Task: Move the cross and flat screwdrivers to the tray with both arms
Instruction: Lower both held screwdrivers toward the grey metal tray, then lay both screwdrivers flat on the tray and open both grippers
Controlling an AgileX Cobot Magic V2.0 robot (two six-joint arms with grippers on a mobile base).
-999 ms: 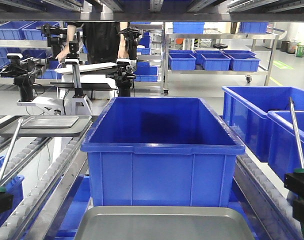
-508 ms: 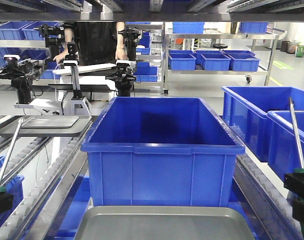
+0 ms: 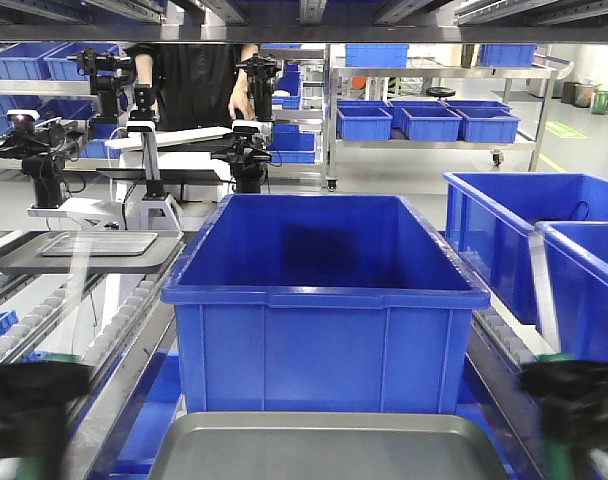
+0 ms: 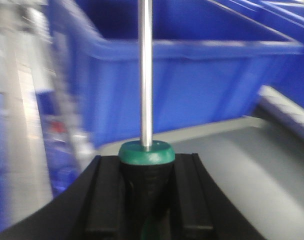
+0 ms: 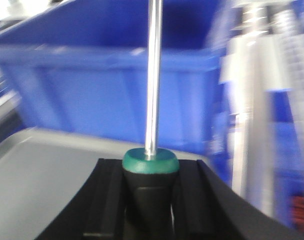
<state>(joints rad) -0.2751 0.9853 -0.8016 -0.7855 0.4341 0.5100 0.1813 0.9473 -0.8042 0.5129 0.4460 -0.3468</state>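
Beside the tray [image 3: 324, 445], left gripper [image 4: 147, 200] and right gripper [image 5: 151, 200] each clamp 1 of 2 screwdrivers [image 4: 145, 90] by its handle; tray bare, both placements pending.

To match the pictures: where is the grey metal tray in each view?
Front view: tray at bottom centre, before the big blue bin.
Left wrist view: lower right, below the bin.
Right wrist view: lower left.
Shared landmark: the big blue bin.

Deep blue bin [image 3: 324, 300] sits on roller conveyor [image 3: 104, 330].
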